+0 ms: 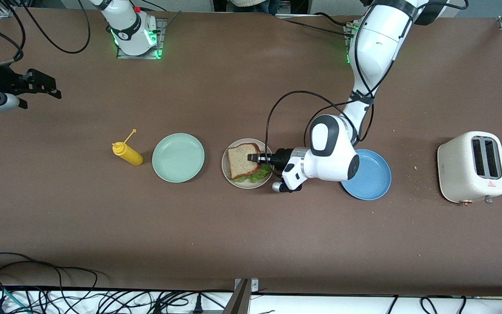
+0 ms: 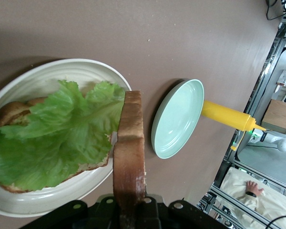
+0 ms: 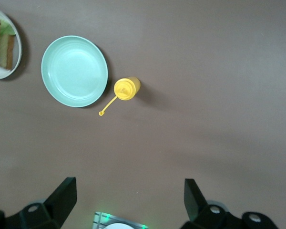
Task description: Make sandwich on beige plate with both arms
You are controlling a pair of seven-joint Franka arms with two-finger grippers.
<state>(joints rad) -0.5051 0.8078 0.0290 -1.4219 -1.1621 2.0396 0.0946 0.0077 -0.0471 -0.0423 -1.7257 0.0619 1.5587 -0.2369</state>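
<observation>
On your brown counter (image 1: pixel 251 226), counted from the right arm's end toward the left arm's:

1. Yellow squeeze bottle (image 1: pixel 128 153), standing upright, its cap hanging off on a thin strap. It sits just beside the mint green plate (image 1: pixel 178 157), apart from it.

2. Mint green plate: bare, flat on the counter, between the bottle and the beige plate (image 1: pixel 229 172).

3. Beige plate: you will find the sandwich here. A bottom bread slice (image 2: pixel 12 112) lies on it with a ruffled lettuce leaf (image 2: pixel 62 133) spread over it. The top bread slice (image 1: pixel 242 160) is over the lettuce; in the left wrist view it shows edge-on, crust outward, raised above the leaf rather than lying flat on it.

4. Left hand (image 1: pixel 259 158): over the beige plate's rim on the blue plate's side, its fingers clamped on the edge of the top bread slice. The left arm reaches down from its base and covers part of the blue plate.

5. Blue plate (image 1: pixel 373 179): more than a plate's width from the beige plate, nothing visible on the part you can see.

6. Cream two-slot toaster (image 1: pixel 472 167): well apart, at the left arm's end of the counter.

7. Right hand (image 1: pixel 44 87): waiting over the counter's edge at the right arm's end, its fingers spread wide, holding nothing.
</observation>
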